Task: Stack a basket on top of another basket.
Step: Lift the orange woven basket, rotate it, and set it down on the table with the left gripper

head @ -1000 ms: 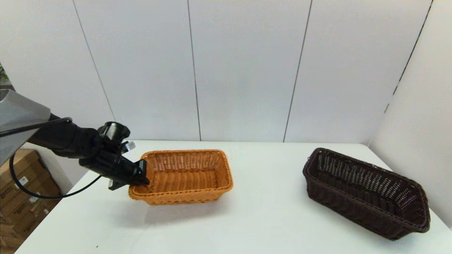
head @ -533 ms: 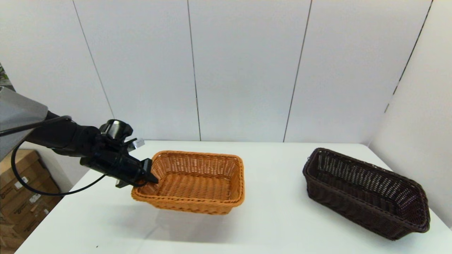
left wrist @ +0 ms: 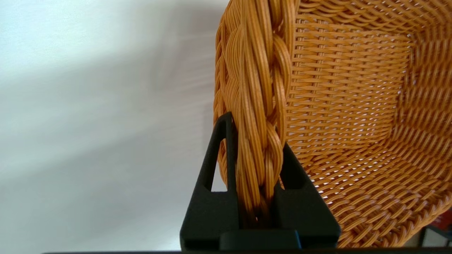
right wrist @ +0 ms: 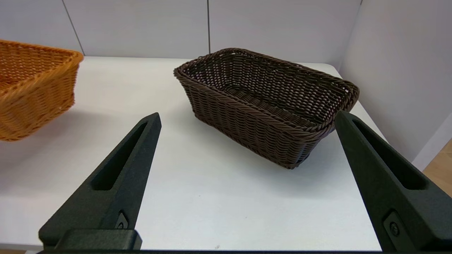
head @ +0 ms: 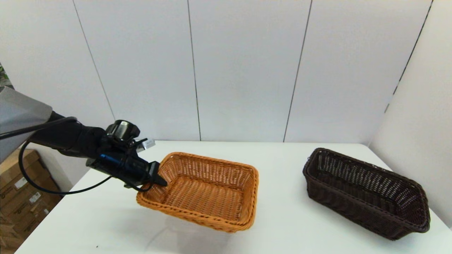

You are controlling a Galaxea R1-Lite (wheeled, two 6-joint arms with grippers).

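Between the closed jaws of the left gripper (head: 159, 180), the braided rim of the orange-tan basket (head: 208, 192) is clamped, tilted above the table (head: 282, 225). Beyond the wide-open right gripper (right wrist: 247, 123), the dark brown basket (right wrist: 268, 102) is seen.

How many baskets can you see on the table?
2. The orange basket is on the left side, lifted and tilted, its rim pinched by the left gripper. The dark brown basket sits on the table at the right.
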